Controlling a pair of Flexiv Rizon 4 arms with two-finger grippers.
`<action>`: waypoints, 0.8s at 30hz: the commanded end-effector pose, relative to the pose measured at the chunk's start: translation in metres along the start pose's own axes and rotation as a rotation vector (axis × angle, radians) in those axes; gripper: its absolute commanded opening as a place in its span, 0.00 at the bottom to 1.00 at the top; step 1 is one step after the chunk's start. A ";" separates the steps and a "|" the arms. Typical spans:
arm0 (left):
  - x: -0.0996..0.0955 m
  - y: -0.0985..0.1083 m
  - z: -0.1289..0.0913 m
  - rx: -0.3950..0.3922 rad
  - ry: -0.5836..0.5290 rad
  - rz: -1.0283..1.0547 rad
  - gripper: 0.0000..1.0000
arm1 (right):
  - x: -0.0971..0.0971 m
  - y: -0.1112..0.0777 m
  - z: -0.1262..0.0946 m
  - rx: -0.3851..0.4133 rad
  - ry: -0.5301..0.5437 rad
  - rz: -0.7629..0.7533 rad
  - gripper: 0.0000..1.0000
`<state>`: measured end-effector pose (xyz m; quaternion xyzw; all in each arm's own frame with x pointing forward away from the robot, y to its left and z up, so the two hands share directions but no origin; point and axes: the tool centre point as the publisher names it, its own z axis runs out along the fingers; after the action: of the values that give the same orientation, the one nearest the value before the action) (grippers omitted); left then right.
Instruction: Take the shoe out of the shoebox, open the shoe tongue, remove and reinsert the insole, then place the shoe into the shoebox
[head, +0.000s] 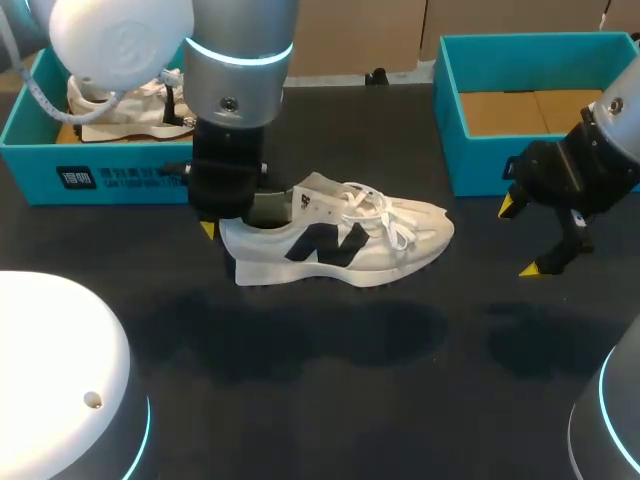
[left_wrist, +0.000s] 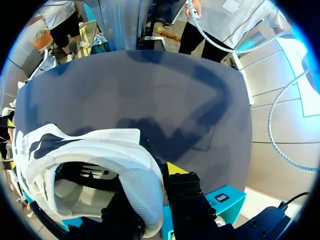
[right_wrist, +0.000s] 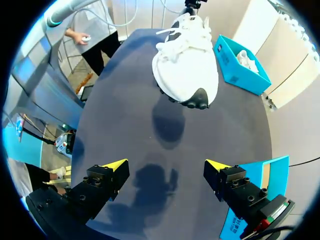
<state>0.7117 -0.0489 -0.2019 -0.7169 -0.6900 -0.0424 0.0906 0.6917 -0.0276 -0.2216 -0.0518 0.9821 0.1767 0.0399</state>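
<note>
A white sneaker (head: 350, 245) with a black side mark and white laces hangs well above the dark table, its shadow beneath it. My left gripper (head: 235, 222) is shut on its heel. In the left wrist view one finger is inside the sneaker (left_wrist: 100, 150) and the other outside the heel collar, where that gripper (left_wrist: 145, 200) clamps it. My right gripper (head: 522, 237) is open off the toe end, with nothing between its fingers. From the right wrist, the sneaker (right_wrist: 185, 70) points its toe toward the open gripper (right_wrist: 165, 167).
An empty teal shoebox (head: 455, 150) stands at the back right, close behind my right gripper. A second teal box (head: 100, 175) at the back left holds another white shoe (head: 120, 105). The table (head: 330, 380) is bare in front of the sneaker.
</note>
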 end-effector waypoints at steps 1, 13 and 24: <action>0.000 0.000 -0.001 0.000 0.000 0.000 0.00 | -0.001 0.000 0.001 0.002 0.001 0.000 1.00; 0.000 0.000 -0.001 0.000 0.000 0.000 0.00 | -0.001 0.000 0.001 0.002 0.001 0.000 1.00; 0.005 0.004 0.031 -0.001 -0.083 -0.066 0.00 | -0.001 0.000 0.001 0.002 0.001 0.000 1.00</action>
<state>0.7160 -0.0477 -0.2165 -0.6948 -0.7141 -0.0262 0.0814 0.6917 -0.0276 -0.2216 -0.0518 0.9821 0.1767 0.0399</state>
